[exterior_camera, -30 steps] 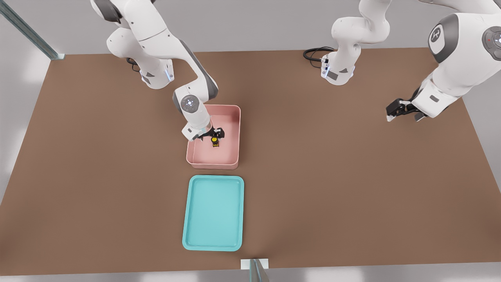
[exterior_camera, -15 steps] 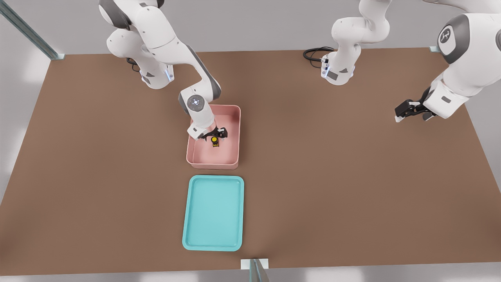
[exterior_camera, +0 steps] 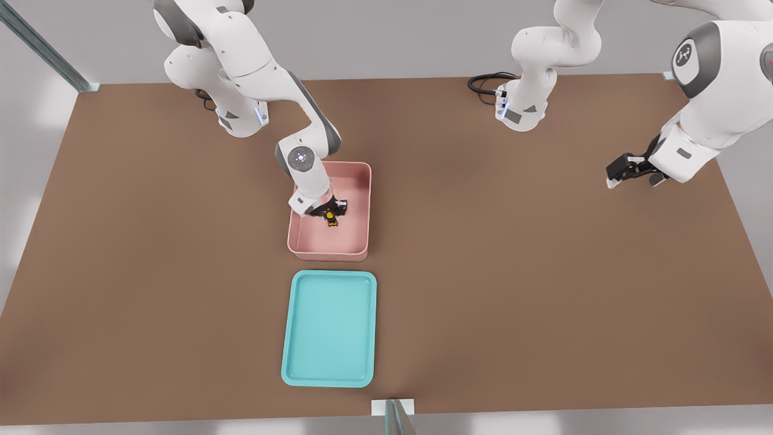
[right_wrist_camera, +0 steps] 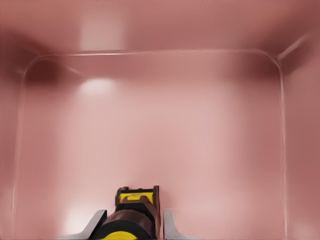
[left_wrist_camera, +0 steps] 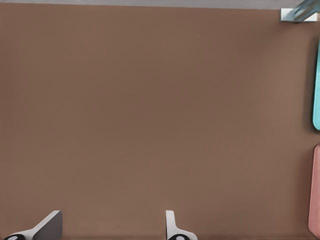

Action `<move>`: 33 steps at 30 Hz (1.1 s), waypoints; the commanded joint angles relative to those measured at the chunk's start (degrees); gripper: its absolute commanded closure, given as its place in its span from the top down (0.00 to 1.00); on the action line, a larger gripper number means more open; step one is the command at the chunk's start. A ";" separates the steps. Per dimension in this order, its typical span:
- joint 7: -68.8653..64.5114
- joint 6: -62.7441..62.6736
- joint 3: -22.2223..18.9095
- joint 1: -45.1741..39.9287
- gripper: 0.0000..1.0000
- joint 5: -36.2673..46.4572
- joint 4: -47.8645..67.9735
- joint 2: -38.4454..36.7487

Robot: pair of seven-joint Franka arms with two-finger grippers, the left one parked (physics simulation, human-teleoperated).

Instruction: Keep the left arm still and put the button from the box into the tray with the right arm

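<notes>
Reaching down into the box [exterior_camera: 361,181], my gripper [exterior_camera: 330,212] sits low inside its pink walls, fingers set apart on either side of the button [exterior_camera: 331,217]. From my wrist, one fingertip [right_wrist_camera: 95,224] shows just beside the button's [right_wrist_camera: 131,216] dark body and the other flanks its far side; whether they press it I cannot tell. The yellow cap lies right under my palm. Beyond the box's near wall from my gripper, the tray [exterior_camera: 329,328] lies flat on the brown table [exterior_camera: 513,272].
</notes>
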 commanded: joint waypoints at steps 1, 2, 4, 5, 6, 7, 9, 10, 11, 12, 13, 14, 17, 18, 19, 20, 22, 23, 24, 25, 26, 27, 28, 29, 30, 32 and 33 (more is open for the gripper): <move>-1.35 -0.05 -0.01 -0.10 0.50 0.04 0.38 -0.07; -1.35 -0.32 -0.01 -0.10 0.50 0.04 0.64 -0.07; -1.26 -1.46 -0.01 -0.10 0.48 0.04 0.91 -0.42; -1.35 -2.60 -0.01 -0.10 0.46 0.04 1.35 -0.60; -1.44 -3.48 -0.01 -0.10 0.46 -0.05 1.79 -0.69; -2.14 -5.42 -0.01 -0.10 0.46 0.04 2.49 -1.30; -3.81 -10.25 -0.09 -0.89 0.46 0.04 5.04 -2.44; -4.25 -14.03 -0.09 -1.16 0.46 0.04 8.20 -2.97; -6.71 -17.46 -0.44 -2.30 0.46 0.12 12.15 -2.97; -7.77 -20.18 -0.53 -3.00 0.46 0.12 16.20 -2.53; -9.35 -21.85 -0.62 -3.79 0.46 0.21 19.18 -2.09; -11.54 -23.26 -0.80 -4.49 0.46 0.39 21.21 -1.92; -16.82 -27.21 -1.94 -7.39 0.46 1.53 33.95 4.32; -17.44 -27.83 -2.46 -7.57 0.46 3.20 39.49 8.19; -18.40 -28.36 -3.52 -8.27 0.46 3.72 43.70 11.87; -21.30 -29.50 -5.28 -8.71 0.46 7.51 49.68 16.45; -22.18 -30.03 -5.28 -10.82 0.46 7.68 57.77 22.34; -22.18 -29.50 -5.28 -11.96 0.46 7.68 61.72 26.29; -23.59 -29.06 -5.37 -13.20 0.46 8.38 64.54 29.54; -28.94 -29.06 -7.39 -13.46 0.46 12.95 65.60 30.95; -31.23 -29.06 -7.92 -13.81 0.46 13.84 65.60 31.13; -31.32 -29.06 -7.92 -14.08 0.46 14.01 65.68 31.30; -31.24 -29.41 -8.09 -14.08 1.00 14.45 66.47 31.57; -31.24 -30.64 -8.27 -14.16 1.00 14.45 67.18 31.39; -31.24 -30.64 -8.27 -14.16 1.00 14.45 67.27 31.39; -30.88 -46.45 -9.67 -14.34 1.00 10.42 69.20 24.55; -31.41 -58.67 -8.36 -16.88 1.00 1.89 68.85 15.93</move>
